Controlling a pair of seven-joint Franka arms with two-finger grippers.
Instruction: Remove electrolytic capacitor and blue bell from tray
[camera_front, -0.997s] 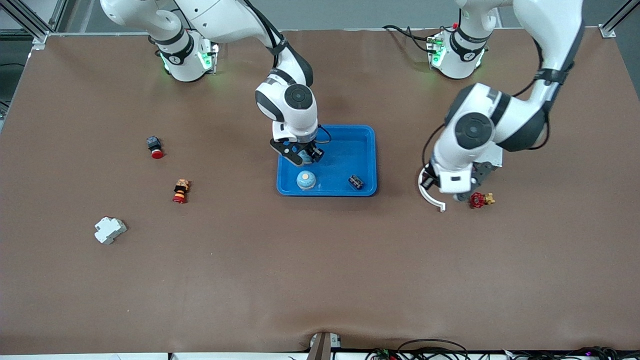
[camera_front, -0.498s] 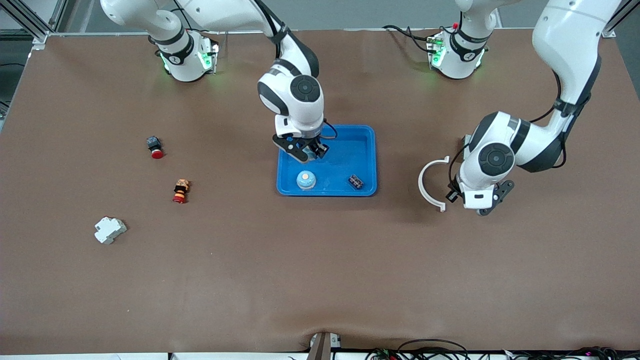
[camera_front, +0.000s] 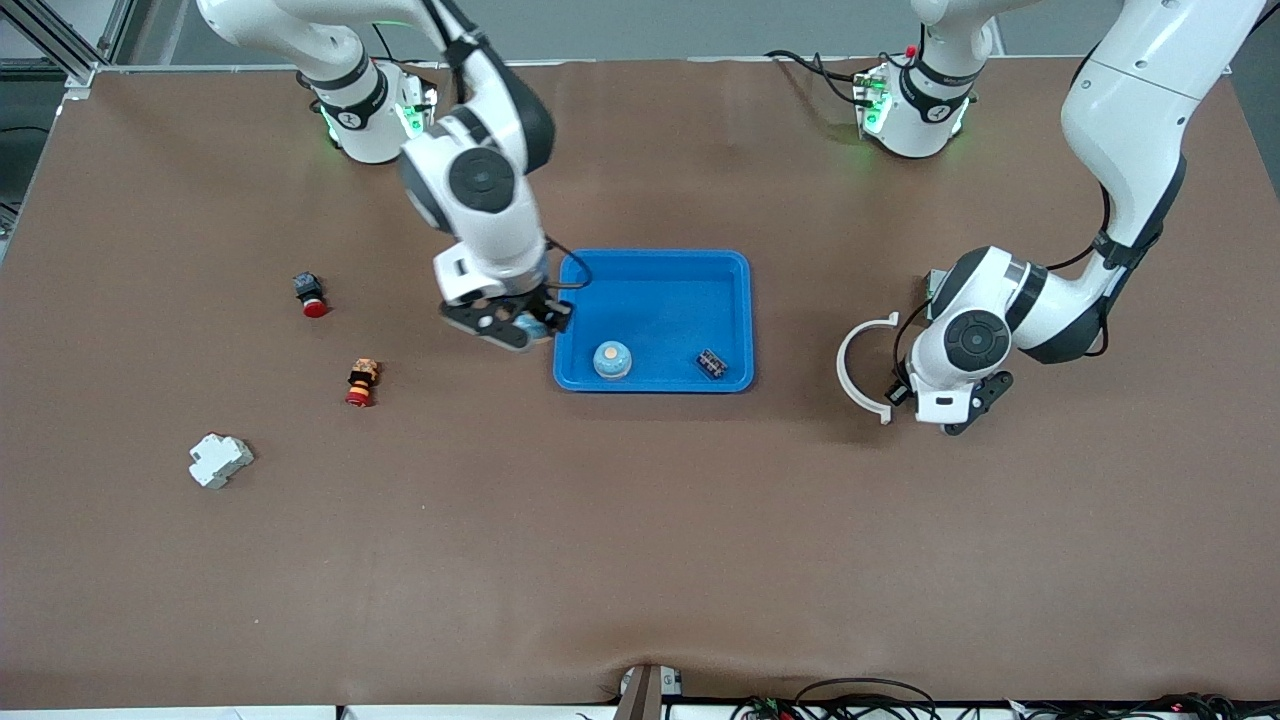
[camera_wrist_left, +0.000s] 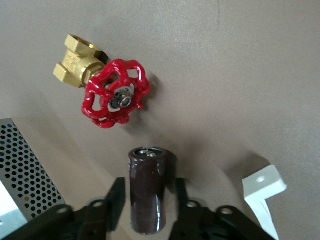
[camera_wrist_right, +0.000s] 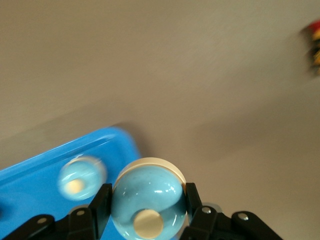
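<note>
I log the right gripper (camera_front: 512, 328), left of frame centre beside the blue tray (camera_front: 655, 268), clamped on a bell (camera_wrist_right: 149, 197). I log the left gripper (camera_front: 955, 412), at mid-right, letting go of the capacitor (camera_wrist_left: 147, 189) over bare table by a red-handled valve (camera_wrist_left: 115, 92).

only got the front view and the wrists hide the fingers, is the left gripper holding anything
observer: no, the left gripper is letting go of a dark brown capacitor, over the table beside a red-handled valve.
operator: and the right one
observer: the right gripper is shut on a pale blue bell, over the table just off the blue tray.
</note>
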